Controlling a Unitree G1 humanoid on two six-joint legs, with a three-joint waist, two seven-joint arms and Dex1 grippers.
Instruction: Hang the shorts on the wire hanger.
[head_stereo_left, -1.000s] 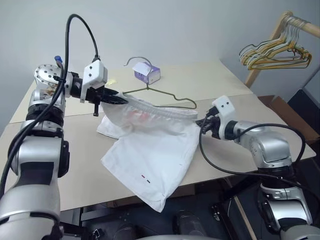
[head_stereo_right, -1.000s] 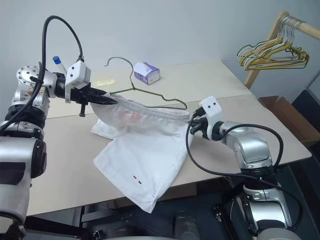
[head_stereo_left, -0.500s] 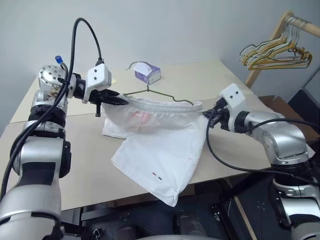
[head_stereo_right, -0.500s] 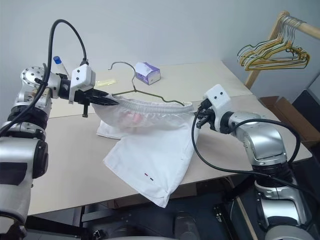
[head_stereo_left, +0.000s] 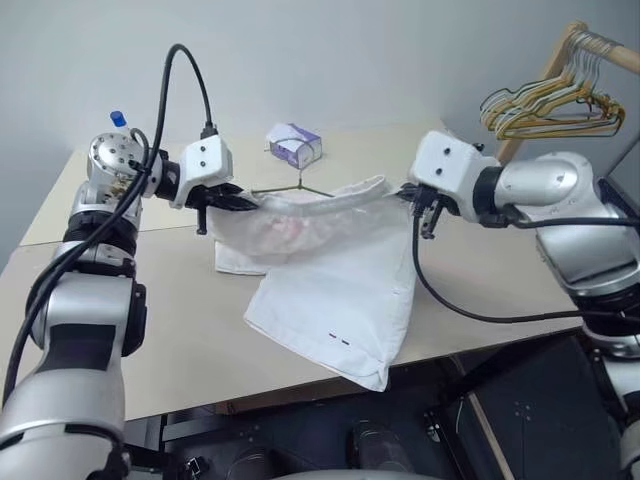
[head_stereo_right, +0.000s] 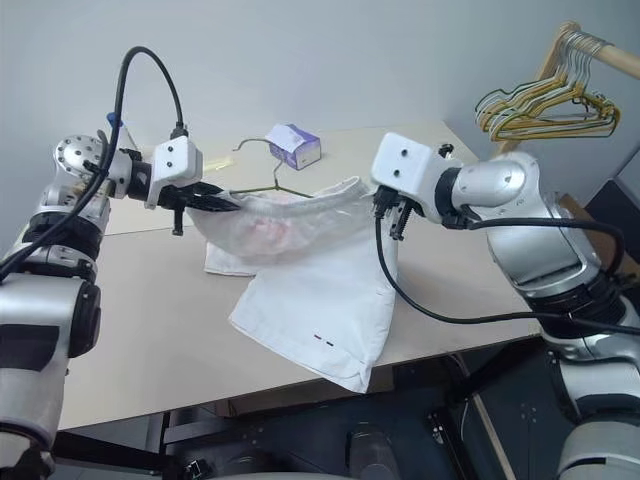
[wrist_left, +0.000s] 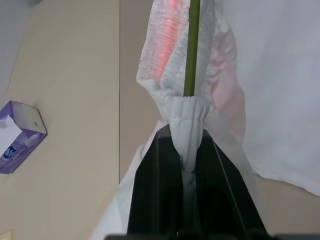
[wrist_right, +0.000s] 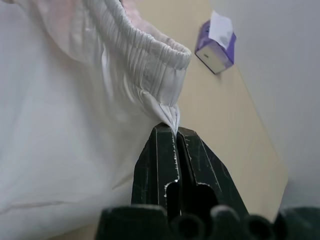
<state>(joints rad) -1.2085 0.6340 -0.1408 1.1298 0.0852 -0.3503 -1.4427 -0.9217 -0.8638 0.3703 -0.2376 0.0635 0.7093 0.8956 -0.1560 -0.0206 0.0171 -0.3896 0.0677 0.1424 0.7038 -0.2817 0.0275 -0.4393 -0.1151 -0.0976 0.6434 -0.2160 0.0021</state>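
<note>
The white shorts (head_stereo_left: 335, 275) hang stretched by their gathered waistband between my two grippers above the table, legs draping down onto it. My left gripper (head_stereo_left: 247, 203) is shut on the waistband's left end (wrist_left: 184, 134). My right gripper (head_stereo_left: 411, 192) is shut on the right end (wrist_right: 174, 129) and held higher. The thin olive wire hanger (head_stereo_left: 298, 184) lies behind the waistband, its hook toward the tissue box. In the left wrist view its green wire (wrist_left: 191, 50) runs inside the waistband opening.
A small white-purple tissue box (head_stereo_left: 295, 145) stands on the beige table (head_stereo_left: 150, 300) behind the shorts. A wooden rack with a bunch of yellow-green hangers (head_stereo_left: 550, 105) stands at the far right, off the table's edge.
My right gripper has risen and rolled with the waistband's right end, lifting that side off the table. The shorts' legs now hang more steeply. My left gripper has stayed nearly still.
</note>
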